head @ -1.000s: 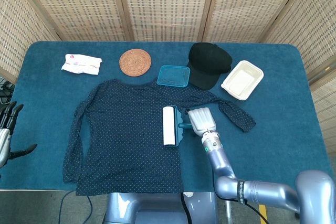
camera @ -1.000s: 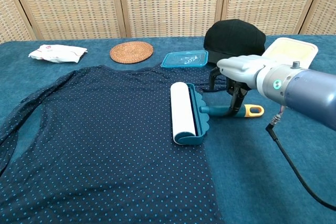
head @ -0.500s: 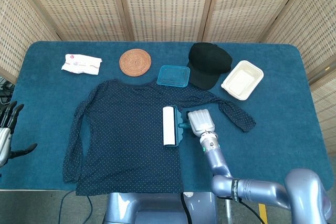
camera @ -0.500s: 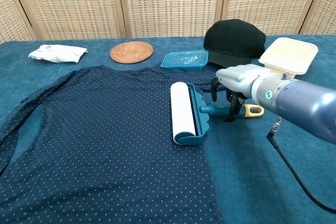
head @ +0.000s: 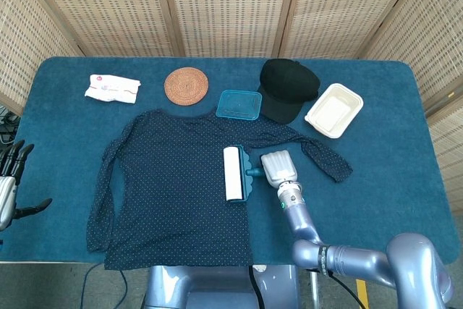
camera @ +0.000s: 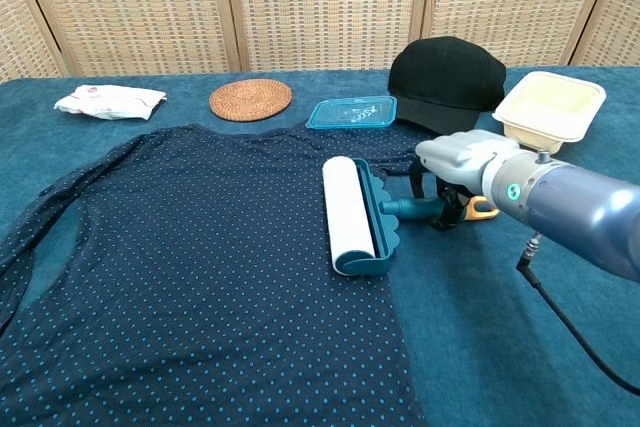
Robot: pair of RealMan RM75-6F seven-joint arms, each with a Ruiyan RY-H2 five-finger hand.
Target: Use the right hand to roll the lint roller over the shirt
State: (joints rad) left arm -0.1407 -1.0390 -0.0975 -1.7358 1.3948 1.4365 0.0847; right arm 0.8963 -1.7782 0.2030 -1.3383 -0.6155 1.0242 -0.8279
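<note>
The dark blue dotted shirt (head: 173, 193) (camera: 200, 247) lies flat on the blue table. A lint roller (head: 233, 174) (camera: 348, 215), with a white roll in a teal guard, rests on the shirt's right edge. Its teal handle (camera: 410, 209) points right and ends in an orange tip (camera: 487, 211). My right hand (head: 278, 168) (camera: 460, 162) sits over the handle with its fingers curled down around it, and the palm hides the grip. My left hand (head: 9, 179) hangs off the table's left edge, holding nothing, fingers apart.
A black cap (head: 288, 88) (camera: 445, 72) and a white container (head: 333, 110) (camera: 550, 107) stand behind my right hand. A blue lid (head: 239, 104), a woven coaster (head: 186, 85) and a white packet (head: 111, 88) line the far side.
My right hand has come down lower onto the handle and its fingers have closed around it. The roller has nudged slightly left on the shirt. The left hand is still.
</note>
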